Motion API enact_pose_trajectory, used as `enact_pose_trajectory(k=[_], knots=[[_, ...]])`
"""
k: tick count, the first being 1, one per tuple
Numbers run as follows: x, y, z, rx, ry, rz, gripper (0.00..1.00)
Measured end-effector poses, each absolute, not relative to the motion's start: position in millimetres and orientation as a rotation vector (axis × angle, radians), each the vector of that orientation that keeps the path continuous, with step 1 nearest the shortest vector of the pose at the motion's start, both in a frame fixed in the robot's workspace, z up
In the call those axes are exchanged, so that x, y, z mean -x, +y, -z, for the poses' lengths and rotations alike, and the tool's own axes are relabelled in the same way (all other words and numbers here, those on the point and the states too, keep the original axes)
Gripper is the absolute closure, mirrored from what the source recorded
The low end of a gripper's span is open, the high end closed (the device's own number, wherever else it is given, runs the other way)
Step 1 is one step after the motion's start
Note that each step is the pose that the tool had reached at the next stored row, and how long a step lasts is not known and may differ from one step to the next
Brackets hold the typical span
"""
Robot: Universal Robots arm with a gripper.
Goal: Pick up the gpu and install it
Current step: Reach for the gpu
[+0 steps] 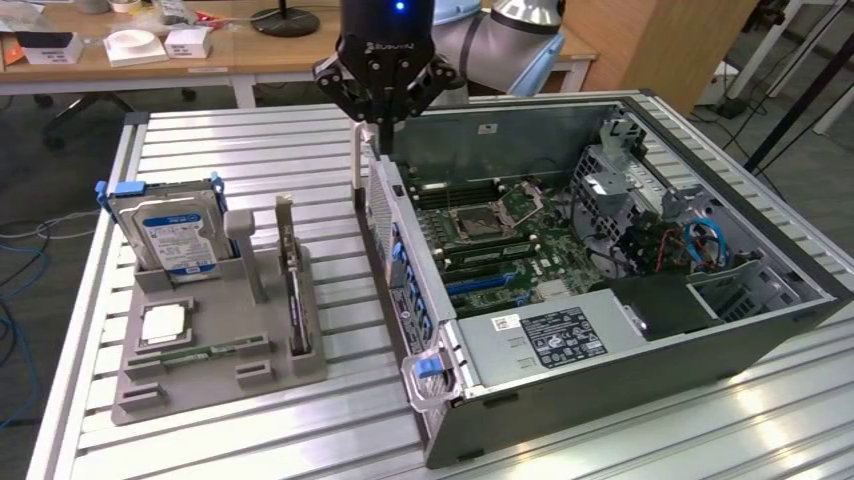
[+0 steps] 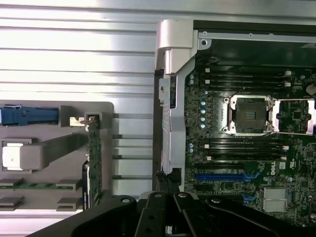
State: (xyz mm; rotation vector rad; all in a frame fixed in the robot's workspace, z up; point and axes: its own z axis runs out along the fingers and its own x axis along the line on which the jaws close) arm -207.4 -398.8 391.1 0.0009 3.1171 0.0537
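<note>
Green gpu on long edge, upright

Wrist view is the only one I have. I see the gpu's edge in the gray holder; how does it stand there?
Observer: The gpu stands upright on its long edge in a slot of the gray holder, untouched.
Operator: So it is not gripped?
Observer: No. The gripper, shut and without the gpu, hangs above the case wall that faces the holder.
Operator: What stands beside it in the holder?
Observer: A hard drive with a blue-white label, upright, toward the exterior view's left.
</note>
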Motion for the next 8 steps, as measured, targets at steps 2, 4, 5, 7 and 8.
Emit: enact_pose_trajectory(k=[2, 4, 5, 7, 8], knots=[[208.8, -398.9, -391.0, 0.0, 3.117, -0.054, 0.89], [210.3, -398.8, -391.0, 0.001, 3.117, -0.054, 0.89], [211.0, -398.8, -391.0, 0.002, 3.117, -0.054, 0.89], [212.4, -398.8, -391.0, 0.003, 3.117, -0.054, 0.89], [213.1, -398.8, -391.0, 0.004, 3.117, -0.054, 0.89]])
